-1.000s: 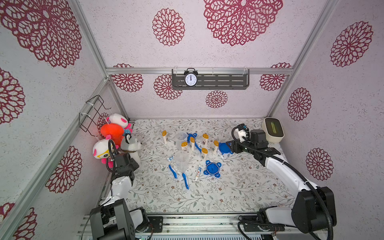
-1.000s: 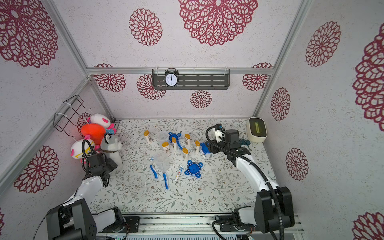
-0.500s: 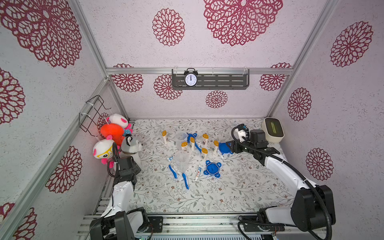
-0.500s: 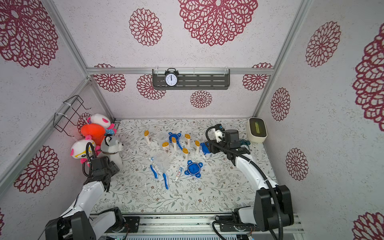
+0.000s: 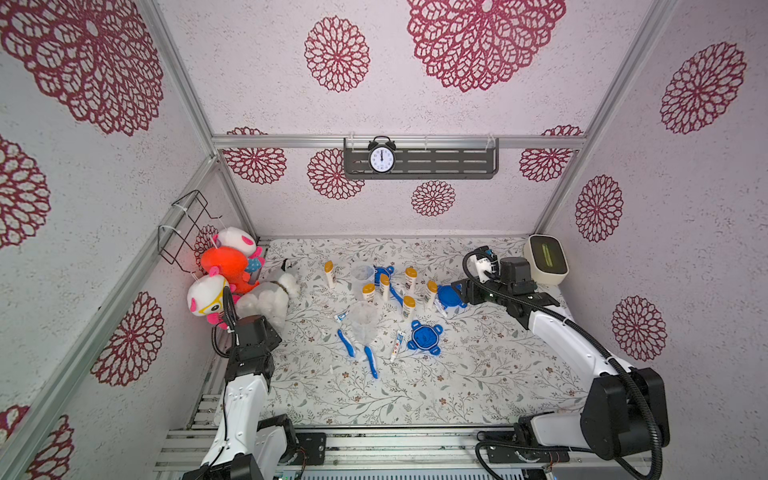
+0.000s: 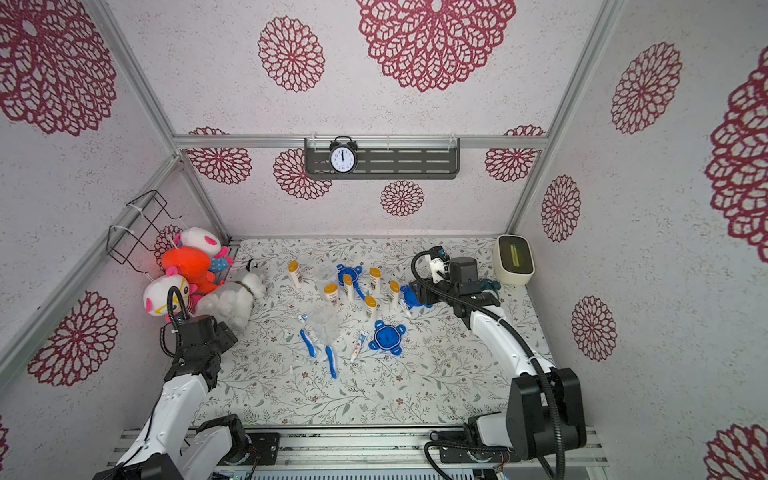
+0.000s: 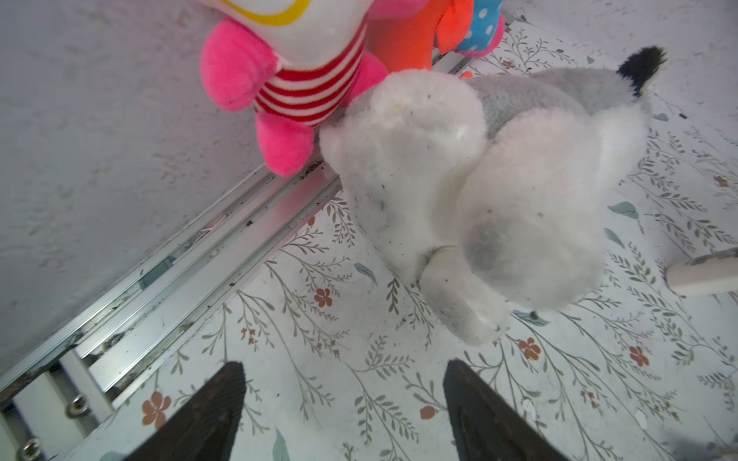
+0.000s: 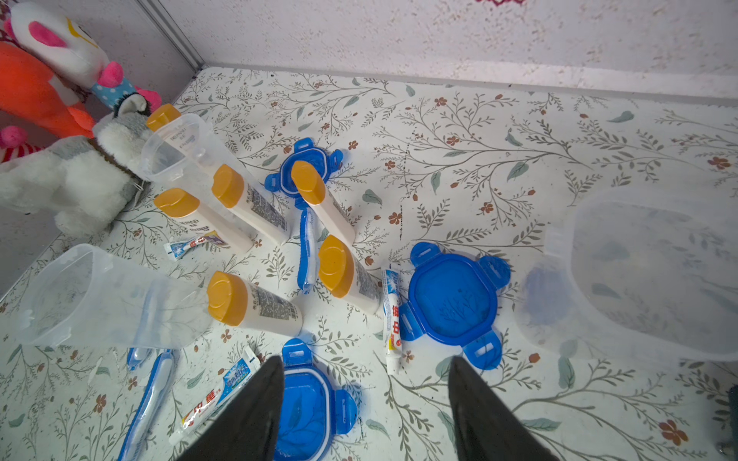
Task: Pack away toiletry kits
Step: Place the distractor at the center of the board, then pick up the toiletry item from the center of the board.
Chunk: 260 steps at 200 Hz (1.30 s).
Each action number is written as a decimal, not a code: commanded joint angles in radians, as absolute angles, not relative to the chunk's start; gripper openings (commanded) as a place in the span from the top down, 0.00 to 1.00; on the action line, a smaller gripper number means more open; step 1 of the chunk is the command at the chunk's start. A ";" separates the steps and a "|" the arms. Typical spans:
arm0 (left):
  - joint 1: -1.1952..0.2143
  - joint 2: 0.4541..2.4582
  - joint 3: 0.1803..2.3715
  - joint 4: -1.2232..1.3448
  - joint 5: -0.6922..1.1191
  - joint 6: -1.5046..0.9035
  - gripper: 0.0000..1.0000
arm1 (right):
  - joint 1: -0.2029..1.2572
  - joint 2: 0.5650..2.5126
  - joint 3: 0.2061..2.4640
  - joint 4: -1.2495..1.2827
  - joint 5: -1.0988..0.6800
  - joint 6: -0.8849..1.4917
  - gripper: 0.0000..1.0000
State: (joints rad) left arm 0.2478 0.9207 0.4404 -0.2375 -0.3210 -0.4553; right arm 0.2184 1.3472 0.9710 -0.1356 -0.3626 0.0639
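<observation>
A floral-print desk [image 5: 457, 386] forms the floor of a booth papered with red rosettes. An alarm clock [image 5: 381, 159] sits on the shelf [image 5: 449, 164] on the rear wall.

In both top views, plush toys [image 5: 226, 266] crowd the left rear corner, with a grey-white husky plush [image 5: 270, 297] lying just beside them. At mid-desk, six white bottles [image 5: 408, 308] with orange caps stand among two clear jars [image 5: 363, 322], three blue four-tab lids [image 5: 424, 336], blue toothbrushes [image 5: 371, 361] and toothpaste tubes [image 5: 397, 347]. All of these lie loose, and none is inside a jar.

In the left wrist view, the left end effector [image 7: 347, 399] hovers over bare desk with its fingers spread and empty. The husky plush is near, ahead of them.

In the right wrist view, the right end effector [image 8: 365, 399] is likewise spread and holds nothing. It hangs above one blue lid. A third jar [image 8: 655, 275], blurred and seemingly empty, stands just beside another lid.
</observation>
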 commanded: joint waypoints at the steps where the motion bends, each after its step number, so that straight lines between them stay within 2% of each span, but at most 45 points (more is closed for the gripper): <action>1: 0.241 0.903 0.481 -0.199 -0.272 -0.462 0.16 | 0.215 1.327 0.990 -0.124 -0.369 0.082 0.34; 10: 0.240 0.896 0.492 -0.183 -0.237 -0.493 0.09 | 0.215 1.327 0.994 -0.125 -0.367 0.089 0.34; 14: 0.238 0.894 0.493 -0.166 -0.217 -0.504 0.00 | 0.215 1.326 0.995 -0.126 -0.364 0.092 0.34; 34: 0.181 0.905 0.525 -0.117 -0.210 -0.522 0.02 | 0.217 1.327 1.006 -0.141 -0.355 0.103 0.36; 70: -0.042 0.981 0.643 -0.067 -0.303 -0.419 0.02 | 0.247 1.304 1.001 -0.163 -0.299 0.113 0.39; 107: -0.162 1.091 0.724 0.071 -0.118 -0.302 0.01 | 0.324 1.316 1.014 -0.206 -0.209 0.109 0.40; 151: -0.182 1.240 0.834 0.065 0.051 -0.248 0.00 | 0.381 1.405 1.061 -0.207 -0.157 0.142 0.41; 190: -0.198 1.331 0.888 0.056 0.182 -0.229 0.01 | 0.403 1.513 1.136 -0.211 -0.131 0.173 0.45; 260: -0.223 1.399 0.942 0.004 0.302 -0.185 0.01 | 0.437 1.681 1.249 -0.230 -0.092 0.180 0.43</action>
State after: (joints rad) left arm -0.2173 1.3865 0.9211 0.0208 0.2260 -0.2230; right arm 0.4232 1.6588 1.1988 -0.2241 -0.1219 0.1600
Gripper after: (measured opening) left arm 0.991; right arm 0.571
